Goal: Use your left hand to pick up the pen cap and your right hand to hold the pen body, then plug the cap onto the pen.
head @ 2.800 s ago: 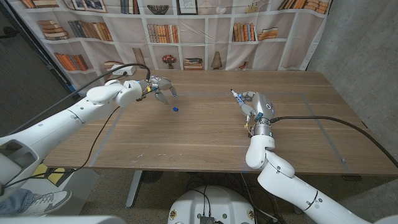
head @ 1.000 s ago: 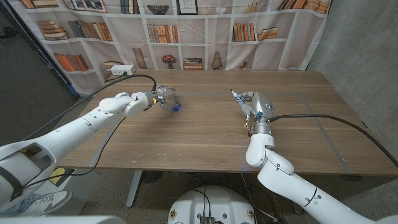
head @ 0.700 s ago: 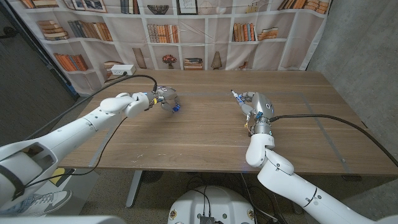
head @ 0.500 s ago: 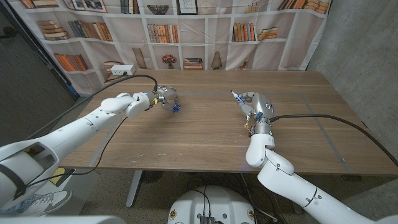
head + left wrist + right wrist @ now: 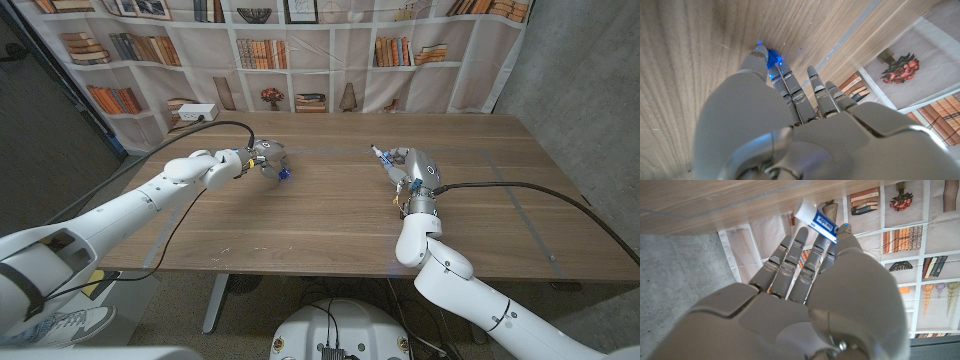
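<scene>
The left hand (image 5: 264, 157) pinched the small blue cap (image 5: 284, 172) at its fingertips, low over the table (image 5: 330, 215). The right hand (image 5: 408, 168) gripped the pen (image 5: 814, 219). Such a thin pinch could let the cap slip or tilt while the hands met.

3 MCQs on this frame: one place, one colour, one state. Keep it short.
1. Where is the cap?
A. at the left hand's fingertips
B. beside the right hand
C. at the table's near edge

2. What colour is the cap?
A. red
B. blue
C. green

3. What is the right hand doing?
A. hanging open
B. pressing on the table
C. holding the pen

Key: 1 A, the cap sits at the left hand fingertips on the table. 2 B, it shows blue. 3 C, the right hand grips the pen.
</scene>
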You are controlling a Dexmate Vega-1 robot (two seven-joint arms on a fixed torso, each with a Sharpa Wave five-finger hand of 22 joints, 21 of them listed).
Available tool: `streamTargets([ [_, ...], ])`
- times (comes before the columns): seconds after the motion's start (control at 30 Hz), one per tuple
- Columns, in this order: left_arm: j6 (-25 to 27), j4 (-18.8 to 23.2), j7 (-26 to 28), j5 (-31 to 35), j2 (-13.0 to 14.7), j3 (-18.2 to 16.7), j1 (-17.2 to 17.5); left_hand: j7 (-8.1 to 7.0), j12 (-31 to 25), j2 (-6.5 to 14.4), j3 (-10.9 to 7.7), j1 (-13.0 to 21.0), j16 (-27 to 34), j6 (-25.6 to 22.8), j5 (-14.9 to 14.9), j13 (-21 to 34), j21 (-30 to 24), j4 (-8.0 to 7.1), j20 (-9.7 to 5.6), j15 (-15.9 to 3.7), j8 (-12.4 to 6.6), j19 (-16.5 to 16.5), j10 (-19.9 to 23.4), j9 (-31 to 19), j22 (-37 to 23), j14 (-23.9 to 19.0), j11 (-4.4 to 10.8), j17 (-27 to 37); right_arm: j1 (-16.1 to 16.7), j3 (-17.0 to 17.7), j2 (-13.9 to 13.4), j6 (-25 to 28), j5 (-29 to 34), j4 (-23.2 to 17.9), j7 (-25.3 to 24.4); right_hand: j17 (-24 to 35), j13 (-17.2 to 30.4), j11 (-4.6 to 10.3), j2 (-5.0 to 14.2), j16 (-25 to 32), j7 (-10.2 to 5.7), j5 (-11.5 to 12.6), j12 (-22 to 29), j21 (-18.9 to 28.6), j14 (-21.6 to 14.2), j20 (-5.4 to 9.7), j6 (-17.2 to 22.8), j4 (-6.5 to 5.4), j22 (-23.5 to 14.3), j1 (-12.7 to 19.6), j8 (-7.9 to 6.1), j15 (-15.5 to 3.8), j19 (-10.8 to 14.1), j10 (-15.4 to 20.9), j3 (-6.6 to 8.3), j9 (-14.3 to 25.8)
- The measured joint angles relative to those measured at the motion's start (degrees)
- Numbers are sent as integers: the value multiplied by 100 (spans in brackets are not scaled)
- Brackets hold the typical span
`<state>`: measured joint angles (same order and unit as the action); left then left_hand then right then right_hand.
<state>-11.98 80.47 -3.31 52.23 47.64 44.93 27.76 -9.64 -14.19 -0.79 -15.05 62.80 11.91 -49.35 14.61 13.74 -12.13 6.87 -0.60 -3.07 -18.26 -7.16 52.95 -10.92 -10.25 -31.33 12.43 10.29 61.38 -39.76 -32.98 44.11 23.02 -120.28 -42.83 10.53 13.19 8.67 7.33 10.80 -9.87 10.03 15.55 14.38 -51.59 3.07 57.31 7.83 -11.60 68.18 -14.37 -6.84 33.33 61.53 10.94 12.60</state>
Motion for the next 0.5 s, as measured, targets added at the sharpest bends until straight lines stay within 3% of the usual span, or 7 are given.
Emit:
streamTargets([
  [0.5, 117, -25, 32, -44, -38, -6, 82, 115, -65, 61, -40, 62, 0, -348, -65, 52, 0, -8, 10, 1, -125, -93, 372, 41, 0, -205, -14, -1, -58, -8, -44, 3, -41, 28, 70, 0, 2, -1, -24, 0, 0, 17, -1, 0, 0, 0, 0, 0, 0, -24, -28, 0, 0, 1, 0, 6],
])
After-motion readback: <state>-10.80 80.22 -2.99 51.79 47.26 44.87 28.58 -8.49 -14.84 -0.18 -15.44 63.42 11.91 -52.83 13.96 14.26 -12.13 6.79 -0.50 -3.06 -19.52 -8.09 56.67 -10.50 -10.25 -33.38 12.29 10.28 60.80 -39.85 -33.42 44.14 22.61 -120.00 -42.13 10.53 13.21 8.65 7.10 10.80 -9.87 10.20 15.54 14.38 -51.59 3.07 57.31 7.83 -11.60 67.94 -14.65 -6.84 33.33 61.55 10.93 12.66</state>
